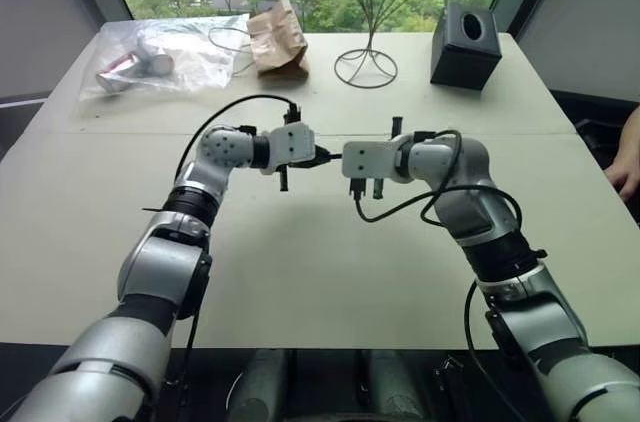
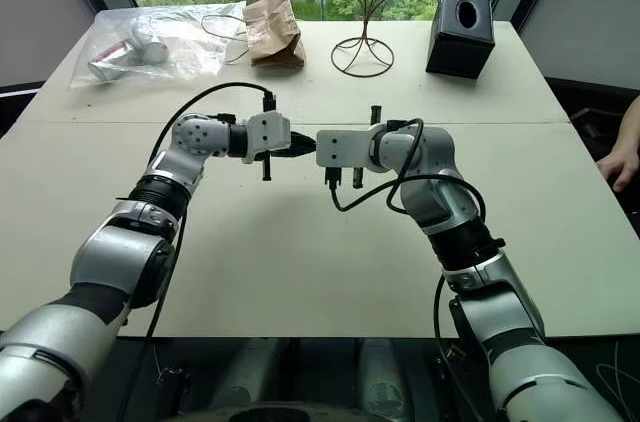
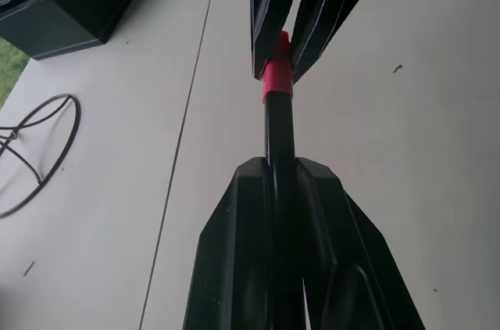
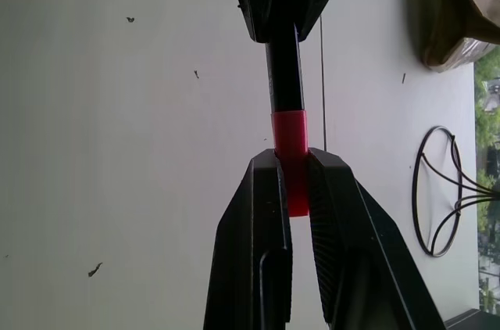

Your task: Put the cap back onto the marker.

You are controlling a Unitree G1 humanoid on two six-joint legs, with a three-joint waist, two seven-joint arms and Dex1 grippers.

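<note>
**A:** Start on the left. What is the left gripper doing?

**B:** It's pinched tight on the marker. The black barrel runs out from between its fingers toward the other arm, held in the air above the table, in front of the wire stand and well nearer the robot than it.

**A:** And the cap?

**B:** The cap is a short red sleeve clamped in the right gripper, just right of the marker and in line with it. Those fingers are pressed onto its sides. In both wrist views the red piece sits directly against the end of the black barrel, with no pinkish tip showing between them.

**A:** So it's on?

**B:** I'd judge it's at least started onto the tip, perhaps most of the way. Whether it's fully seated I can't tell; the far end of the cap is hidden between the right fingers.

**A:** What's left, then?

**B:** Probably a last push along the barrel's line to seat it, then one gripper lets go. Both are meeting nose to nose in front of the wire stand, so alignment looks good.

**A:** Anything else to the right?

**B:** A black box right of the stand, and a person's hand at the table's edge, well clear.
</note>
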